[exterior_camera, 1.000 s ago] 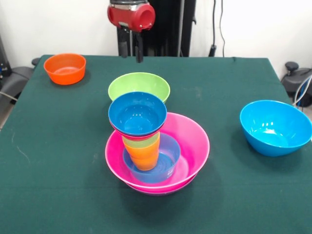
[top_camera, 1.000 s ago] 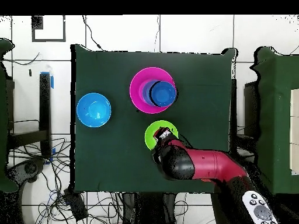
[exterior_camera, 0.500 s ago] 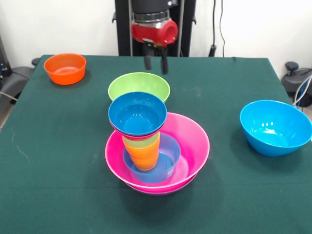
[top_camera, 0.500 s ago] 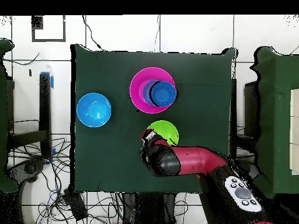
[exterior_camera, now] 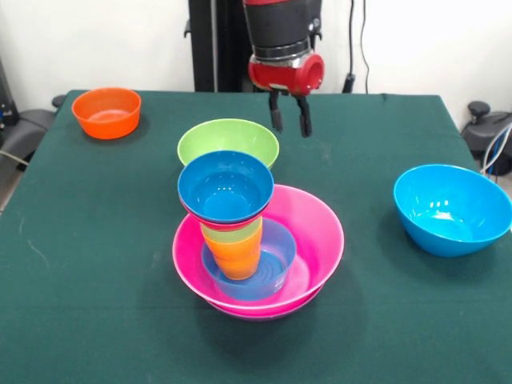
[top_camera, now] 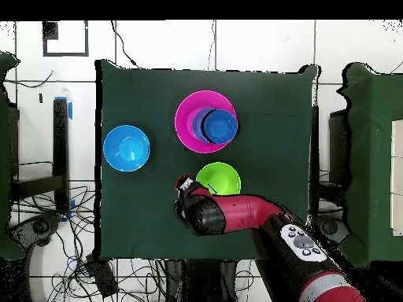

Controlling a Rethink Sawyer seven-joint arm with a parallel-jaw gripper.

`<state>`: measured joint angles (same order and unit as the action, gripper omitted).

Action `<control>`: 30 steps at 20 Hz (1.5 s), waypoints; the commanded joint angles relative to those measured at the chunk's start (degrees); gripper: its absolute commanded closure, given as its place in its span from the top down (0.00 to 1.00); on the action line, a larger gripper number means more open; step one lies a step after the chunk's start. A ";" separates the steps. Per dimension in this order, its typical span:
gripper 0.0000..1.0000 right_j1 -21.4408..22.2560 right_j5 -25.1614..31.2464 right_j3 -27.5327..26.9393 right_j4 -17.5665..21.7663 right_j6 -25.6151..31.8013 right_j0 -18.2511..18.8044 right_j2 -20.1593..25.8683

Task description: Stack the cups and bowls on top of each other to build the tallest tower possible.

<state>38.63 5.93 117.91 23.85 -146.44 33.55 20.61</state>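
The tower point(exterior_camera: 258, 240) stands a little below the centre of the front view on the dark green surface point(exterior_camera: 96, 264): a wide pink bowl point(exterior_camera: 312, 232) sits over a purple one whose rim just shows beneath it, a light-blue small bowl point(exterior_camera: 276, 260) rests inside, and from that rises an orange ribbed cup point(exterior_camera: 237, 258) with a light green cup point(exterior_camera: 232, 233) above it, capped by a thin red rim and a glossy dark-blue bowl point(exterior_camera: 226, 189) leaning slightly toward frame left. Just behind the tower sits a lime green bowl point(exterior_camera: 229, 138), a small orange bowl point(exterior_camera: 106, 112) lies at the upper left, and a sky-blue bowl point(exterior_camera: 452, 208) stands well apart at the right. The tool point(exterior_camera: 290, 118) hangs above the surface at upper centre, just right of the lime green bowl, its two dark fingers apart and holding nothing. No writing is legible. The overhead view flattens the tower into nested pink, purple and blue circles, hiding the cups, and shows the red arm point(top_camera: 260, 212) reaching in from the bottom right; the orange bowl does not show there.
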 commanded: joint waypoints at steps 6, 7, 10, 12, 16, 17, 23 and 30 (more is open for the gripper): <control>1.00 -4.69 -3.05 -4.58 3.40 0.78 0.42 -0.62; 1.00 -4.65 -3.02 -4.82 3.79 1.17 0.72 -0.76; 1.00 -3.48 -1.74 -4.91 4.36 2.28 1.83 -0.48; 1.00 -1.99 -0.48 -4.40 4.43 2.78 2.48 -0.22; 1.00 2.40 2.60 -2.04 3.53 3.25 3.36 0.32; 1.00 3.42 3.37 -1.54 3.15 3.29 3.46 0.55; 1.00 5.42 3.94 0.07 2.15 2.19 3.06 1.05; 1.00 -2.03 -2.29 -3.92 3.47 -0.17 0.18 -0.95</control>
<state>42.49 5.18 116.70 24.46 -146.44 36.55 20.23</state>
